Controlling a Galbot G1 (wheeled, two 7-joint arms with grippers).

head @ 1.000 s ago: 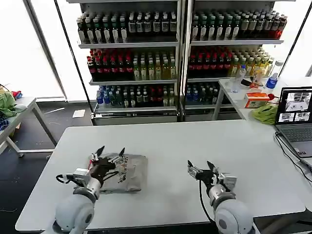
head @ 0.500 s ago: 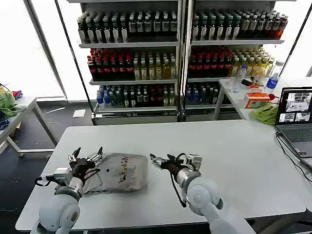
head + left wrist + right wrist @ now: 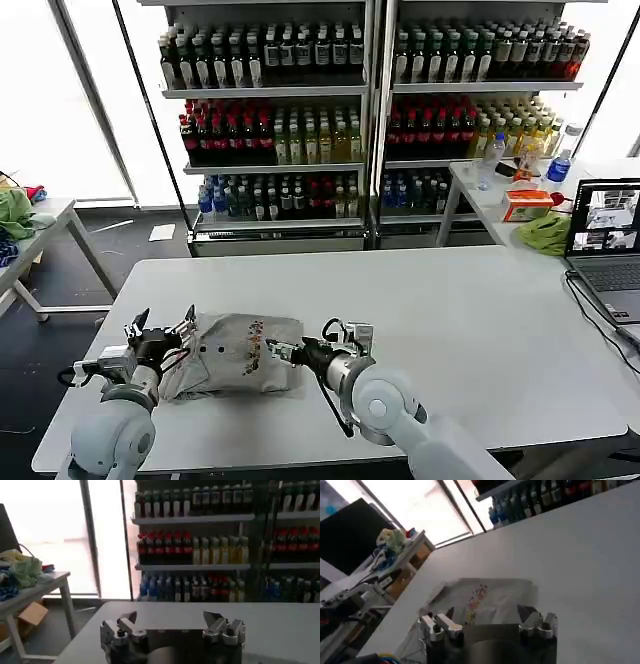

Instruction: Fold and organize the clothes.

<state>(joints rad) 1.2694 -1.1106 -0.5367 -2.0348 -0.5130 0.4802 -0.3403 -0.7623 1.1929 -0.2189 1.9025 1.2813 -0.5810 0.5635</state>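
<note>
Soft, matt light grey cloth shirt (image 3: 243, 353), slightly wrinkled, lies on a smooth, matt white table (image 3: 480, 320). Both grippers' open fingers look like dull grey metal.

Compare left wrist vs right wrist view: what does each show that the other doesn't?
Left wrist view alone: the left gripper, open, fingertips over bare white table, pointing toward the bottle shelves seen head-on.

Right wrist view alone: the folded grey shirt with its multicolour print, lying flat ahead of the open right gripper, and the left arm beyond the shirt.

Both: the white table, the side table piled with green cloth, the bright windows.
</note>
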